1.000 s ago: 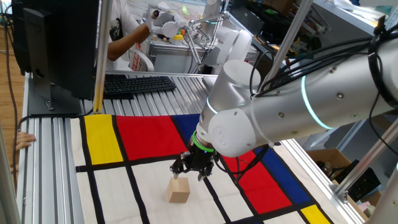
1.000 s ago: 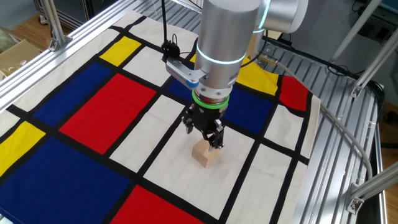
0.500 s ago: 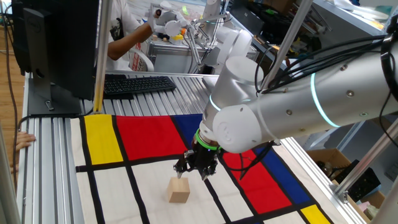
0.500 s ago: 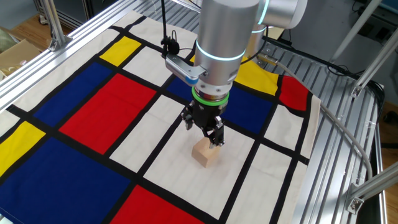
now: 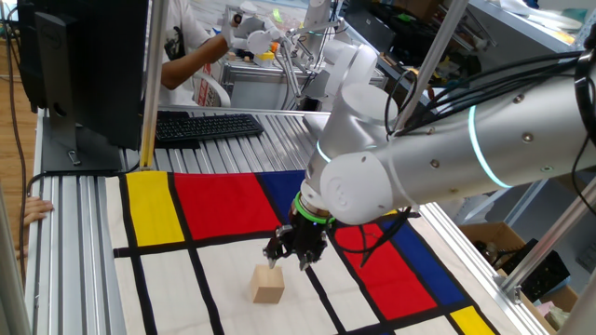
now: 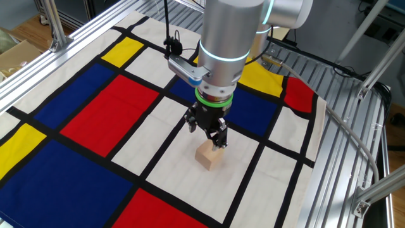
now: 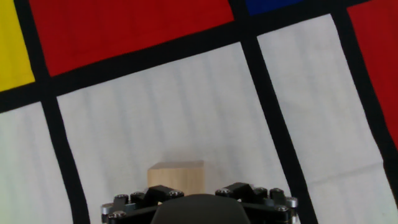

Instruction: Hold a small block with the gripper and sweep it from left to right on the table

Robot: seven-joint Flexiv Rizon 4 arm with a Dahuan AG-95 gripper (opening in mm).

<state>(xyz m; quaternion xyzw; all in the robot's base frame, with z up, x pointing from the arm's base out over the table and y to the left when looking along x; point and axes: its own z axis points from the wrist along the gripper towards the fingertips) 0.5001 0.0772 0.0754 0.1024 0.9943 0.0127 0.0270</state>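
Note:
The small block (image 5: 269,283), a light-tan wooden cube, rests on a white rectangle of the table's cloth (image 5: 214,288). The other fixed view shows the block (image 6: 209,156) just under the gripper (image 6: 206,134). Seen from the first fixed view, the black gripper (image 5: 291,256) with its green ring hangs just above and slightly behind the block, clear of it. Its fingers stand apart with nothing between them. In the hand view the block (image 7: 176,173) sits just ahead of the gripper (image 7: 198,194), whose fingertips show at the lower edge.
A keyboard (image 5: 207,126) and a dark monitor (image 5: 84,65) stand on the aluminium rails behind the cloth. A person's arm (image 5: 191,56) works at a bench beyond. Cables (image 6: 354,142) run along the rails on the far side.
The fingers have drawn a little closer together and the hand has shifted slightly away from the block. The block has not moved.

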